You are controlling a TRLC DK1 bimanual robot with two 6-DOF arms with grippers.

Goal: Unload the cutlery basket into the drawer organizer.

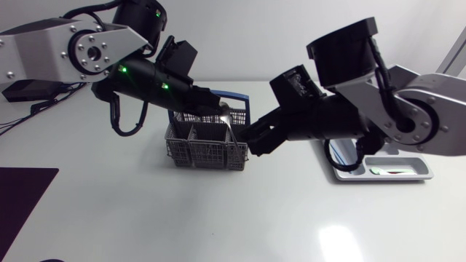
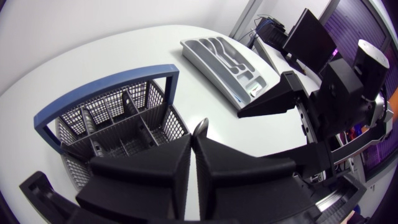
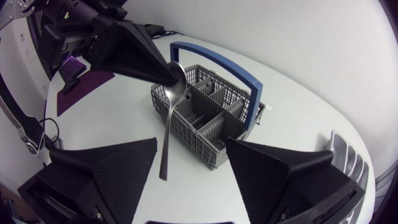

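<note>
Handover, it seems: your left gripper [image 3: 163,74] clamps the spoon [image 3: 168,124]; next close your spread right gripper [image 3: 191,144] on its six-o'clock handle.

Silver spoon [image 3: 168,130] hangs handle-down, its bowl pinched between the left gripper [image 2: 191,142] fingertips. Grey mesh cutlery basket [image 1: 207,145] (blue handle, standing upright) sits just under and beside that gripper. Grey drawer organizer [image 2: 227,59] lies flat on the table, well to the right of it.
</note>
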